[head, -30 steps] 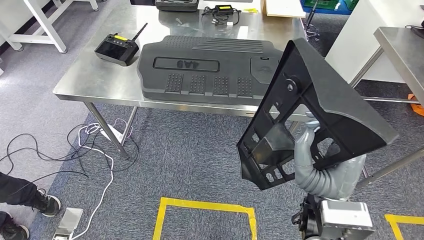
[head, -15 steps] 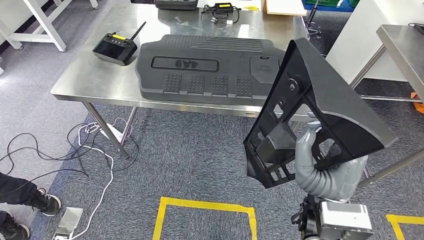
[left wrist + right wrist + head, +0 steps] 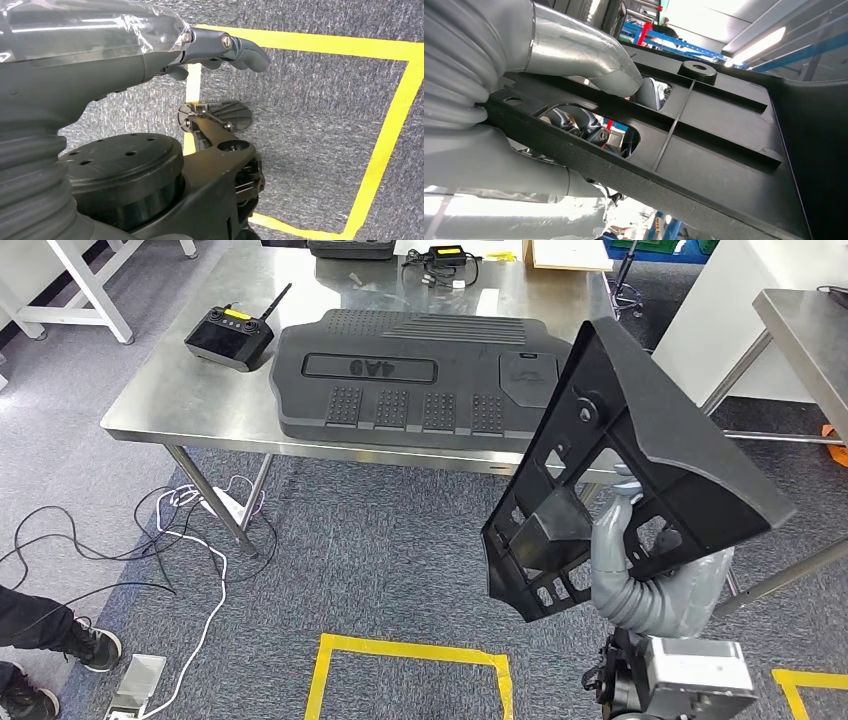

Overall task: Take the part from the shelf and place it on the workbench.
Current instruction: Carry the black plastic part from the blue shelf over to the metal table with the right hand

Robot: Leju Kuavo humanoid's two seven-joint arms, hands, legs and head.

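Note:
My right hand [image 3: 622,540] grips a large black plastic part [image 3: 640,460], a triangular bracket with cut-outs, holding it upright and tilted in front of the steel workbench [image 3: 170,400]. In the right wrist view the thumb [image 3: 589,65] presses on the part's ribbed face [image 3: 704,145] and dark fingers show through an opening. The part hangs over the carpet, near the bench's front right corner. My left hand [image 3: 220,47] hangs above the floor, fingers loosely extended, holding nothing.
On the workbench lie a big black moulded cover [image 3: 410,375], a black remote controller [image 3: 228,335] and cables with a charger [image 3: 445,265]. Yellow tape [image 3: 410,660] marks the carpet. Loose cables [image 3: 150,540] trail at left, beside a person's shoes [image 3: 60,660]. Another steel table [image 3: 805,330] stands right.
The whole view has barely shifted. The held part has tipped a little lower and to the left since half a second ago; my grip on it is unchanged.

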